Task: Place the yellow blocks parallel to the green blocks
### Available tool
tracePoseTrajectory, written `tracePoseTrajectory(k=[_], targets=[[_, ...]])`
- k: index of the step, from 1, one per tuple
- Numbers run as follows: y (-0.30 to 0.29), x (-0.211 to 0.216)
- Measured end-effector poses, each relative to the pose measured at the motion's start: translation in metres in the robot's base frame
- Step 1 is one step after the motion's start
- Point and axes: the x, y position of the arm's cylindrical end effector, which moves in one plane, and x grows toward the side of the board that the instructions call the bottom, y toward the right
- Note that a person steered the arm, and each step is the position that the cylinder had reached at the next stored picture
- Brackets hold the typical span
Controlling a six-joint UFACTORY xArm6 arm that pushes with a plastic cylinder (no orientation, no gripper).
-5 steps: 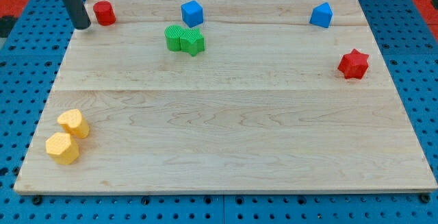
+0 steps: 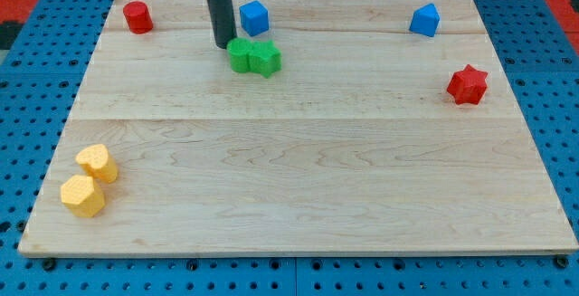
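Observation:
Two green blocks sit side by side near the view's top centre: a rounded green block (image 2: 241, 56) and a green star-like block (image 2: 265, 58). My tip (image 2: 224, 44) touches the upper left of the rounded green block. Two yellow blocks lie at the view's bottom left: a yellow heart-shaped block and, just below it, a yellow hexagonal block (image 2: 82, 195). They are far from the tip.
A red cylinder (image 2: 137, 16) stands at the top left. A blue block (image 2: 254, 17) sits just right of the rod. Another blue block (image 2: 423, 20) is at the top right, with a red star (image 2: 468, 84) below it. The wooden board (image 2: 317, 178) lies on a blue pegboard.
The rod has moved right from beside the red cylinder to the green blocks. The green pair has shifted slightly right and down.

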Motion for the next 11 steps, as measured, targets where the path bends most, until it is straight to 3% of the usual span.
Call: tracePoseTrajectory(k=[2,3,4,6,10,11], targets=[[0.036,0.130],[0.025,0.234],[-0.035,0.285],[-0.130,0.282],[-0.147,0.193],[-0.135,0.201]])
